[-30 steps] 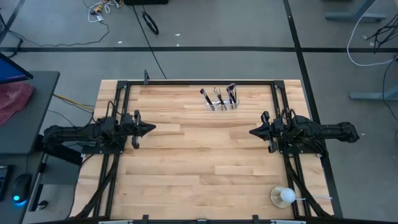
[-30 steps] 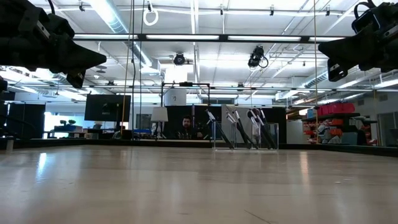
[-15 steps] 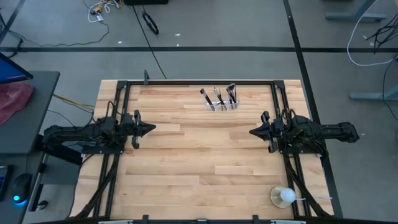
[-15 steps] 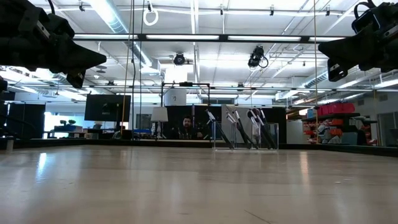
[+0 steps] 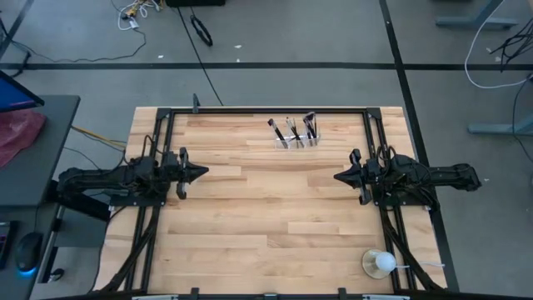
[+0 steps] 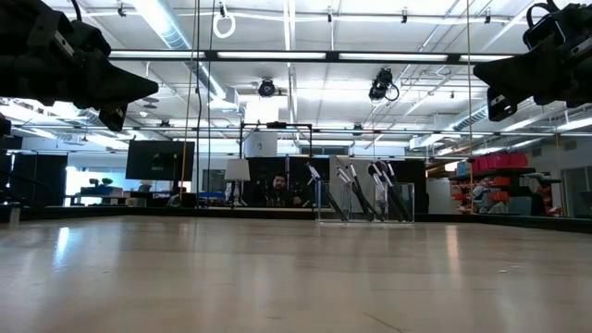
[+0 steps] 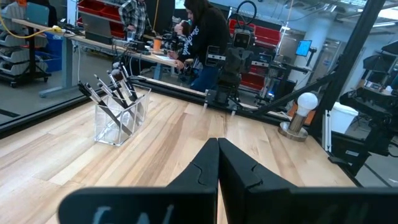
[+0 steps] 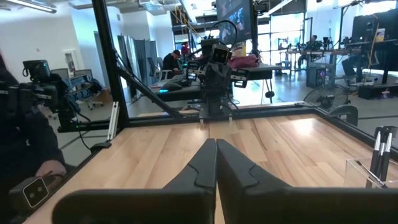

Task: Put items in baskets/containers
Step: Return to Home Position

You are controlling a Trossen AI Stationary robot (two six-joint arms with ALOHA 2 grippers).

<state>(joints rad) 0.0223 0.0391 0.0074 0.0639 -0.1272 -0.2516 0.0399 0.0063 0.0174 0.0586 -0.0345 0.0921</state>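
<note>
Left gripper [image 5: 202,172]: over the table's left side, raised off the wood, pointing inward toward the middle. Fingers pressed together with nothing between them; in the left wrist view the two tips meet in one seam.

Right gripper [image 5: 337,177]: mirrored pose over the right side, pointing inward, facing the left one and well apart from it. Fingers likewise clenched and empty.

Organizer [image 5: 297,142]: clear, on the table [image 5: 266,225] near the far edge, a little right of centre. Well apart from both grippers.

Brushes [image 7: 118,84]: several, all standing in the organizer, leaning, bristles up, dark handles down in the compartments. Which compartment each sits in: cannot tell.

White bulb [image 5: 383,263] on a metal-coloured base: near right corner of the table, beside the right arm's frame, well apart from the organizer.

Beyond the table: a person [image 7: 202,34] in a dark hooded top at a bench.
</note>
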